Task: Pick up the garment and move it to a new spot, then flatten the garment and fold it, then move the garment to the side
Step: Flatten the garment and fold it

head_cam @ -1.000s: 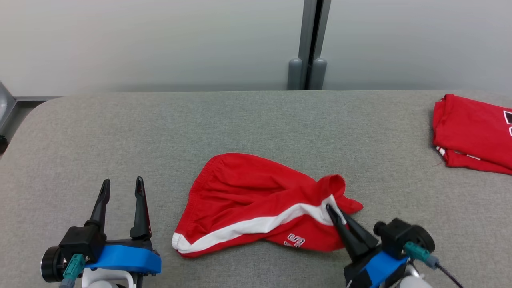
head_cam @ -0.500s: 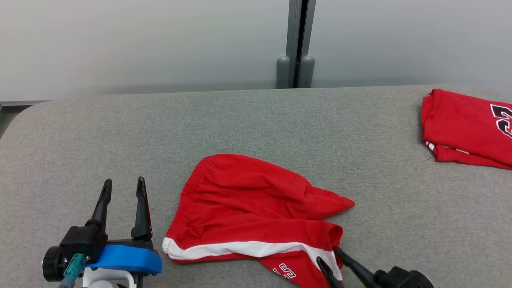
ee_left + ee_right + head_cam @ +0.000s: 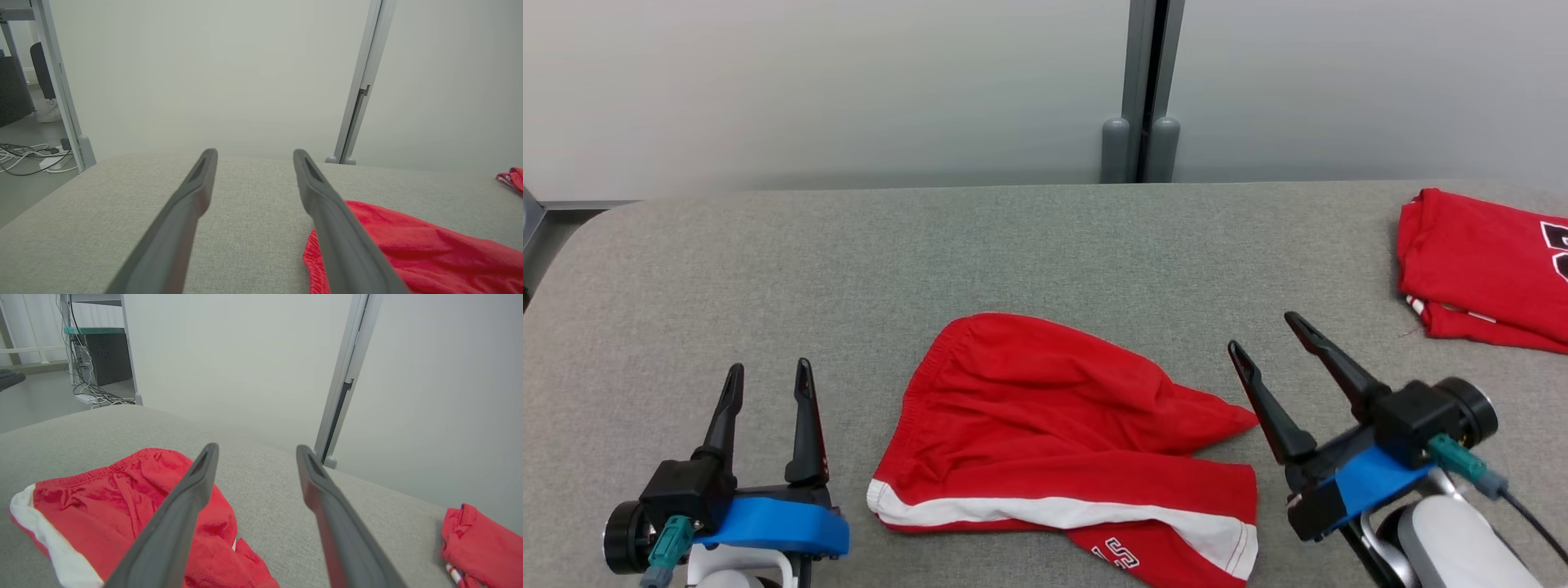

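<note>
Shorts [image 3: 1062, 441] are printed at lower centre with unreadable lettering [image 3: 1121, 557]. Left gripper [image 3: 769, 367] and right gripper [image 3: 1262, 332] are spread open; cables [image 3: 24, 157] are seen in the left wrist view.

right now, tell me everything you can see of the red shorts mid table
The red shorts lie crumpled on the grey fabric-covered table, front middle. The cloth looks thin and soft. They have a gathered elastic waistband toward the robot's left, a white stripe along the near side, and a white-and-dark print at the near edge, partly cut off. The legs are wrinkled and folded over. Neither tool grips them: the open right tool is at their right, the open left tool at their left.
</note>
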